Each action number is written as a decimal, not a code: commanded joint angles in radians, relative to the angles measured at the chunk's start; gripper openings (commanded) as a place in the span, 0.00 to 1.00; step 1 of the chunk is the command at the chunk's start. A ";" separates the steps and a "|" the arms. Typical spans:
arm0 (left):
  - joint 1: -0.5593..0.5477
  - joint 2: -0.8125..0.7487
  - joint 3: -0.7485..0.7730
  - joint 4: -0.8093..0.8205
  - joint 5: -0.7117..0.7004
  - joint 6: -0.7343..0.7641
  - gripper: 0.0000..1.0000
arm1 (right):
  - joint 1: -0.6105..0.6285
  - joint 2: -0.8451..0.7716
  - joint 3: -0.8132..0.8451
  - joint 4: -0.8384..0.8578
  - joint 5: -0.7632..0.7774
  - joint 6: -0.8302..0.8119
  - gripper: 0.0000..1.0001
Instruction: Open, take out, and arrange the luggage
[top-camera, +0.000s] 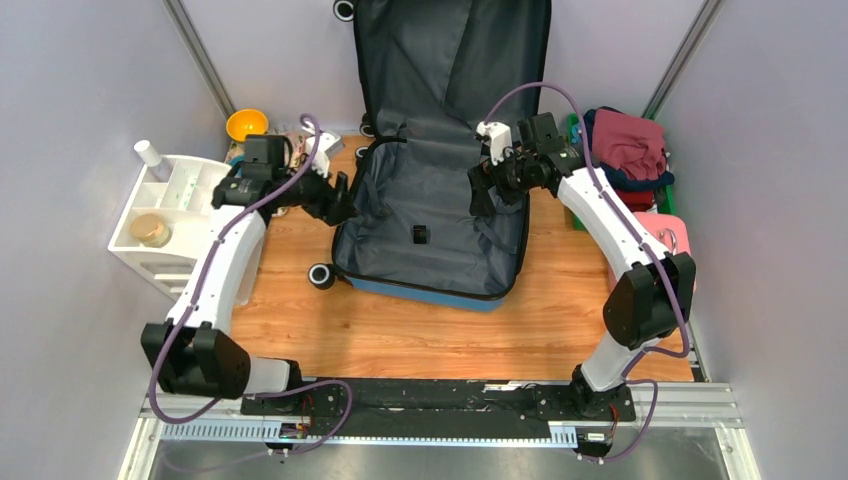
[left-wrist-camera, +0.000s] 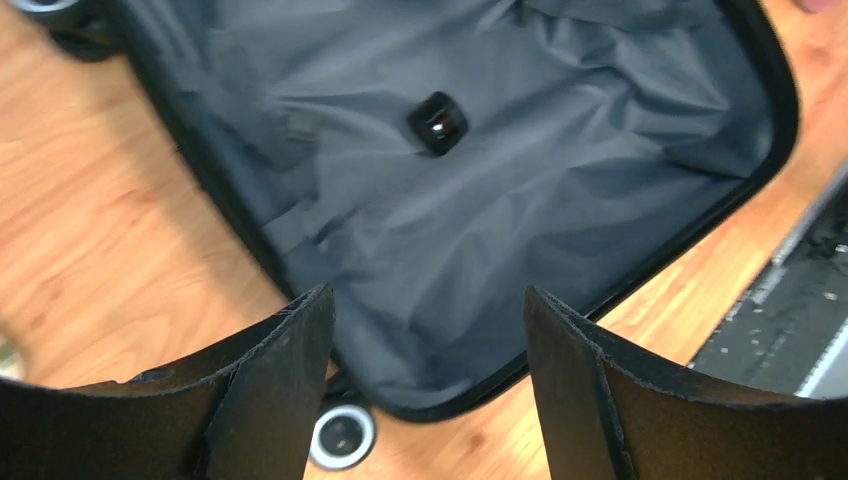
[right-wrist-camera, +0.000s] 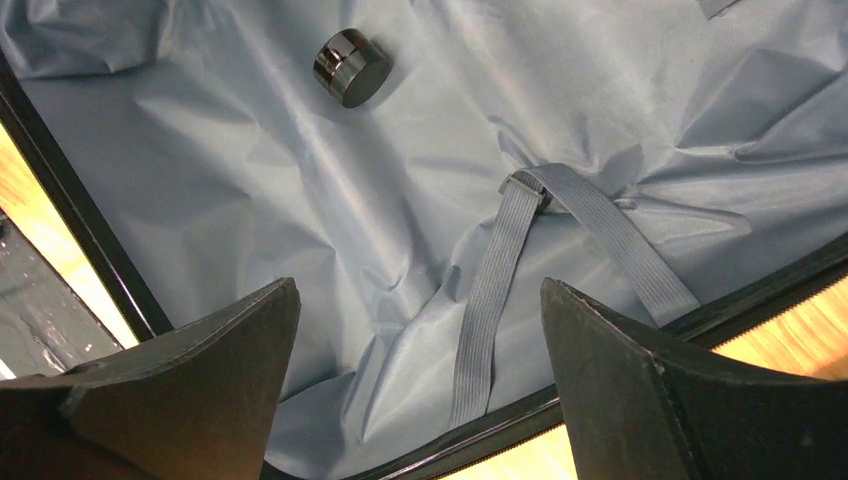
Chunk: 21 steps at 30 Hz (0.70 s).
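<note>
Open blue luggage (top-camera: 430, 215) flat at centre of wooden counter (top-camera: 400, 335), lid upright at the back
Both spread wide, gripping nothing: left hand (left-wrist-camera: 425, 300) over the left rim, right hand (right-wrist-camera: 420, 290) just inside the right rim; bare wood along the near edge; small black knob (top-camera: 420, 235) mid-lining

Soft, even light from above fills the top view, with only faint shadows. Past the dark, soft-edged fingers (left-wrist-camera: 262, 395) of the left gripper (left-wrist-camera: 428, 300), the luggage (left-wrist-camera: 500, 200) lining is dim and slightly smeared. Past the right gripper (right-wrist-camera: 420, 285) the lining looks paler and crisper, with a small glint on the black knob (right-wrist-camera: 350, 66) beyond the finger at the picture's left.
</note>
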 joint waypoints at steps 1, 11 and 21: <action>-0.056 0.070 0.010 0.179 0.114 -0.138 0.77 | 0.017 -0.002 -0.040 0.059 -0.064 -0.079 0.93; -0.042 0.066 -0.011 0.165 0.094 -0.160 0.80 | 0.178 0.203 0.050 0.179 -0.052 -0.240 0.89; 0.073 -0.063 -0.156 0.205 0.098 -0.256 0.80 | 0.290 0.401 0.168 0.210 0.054 -0.324 0.89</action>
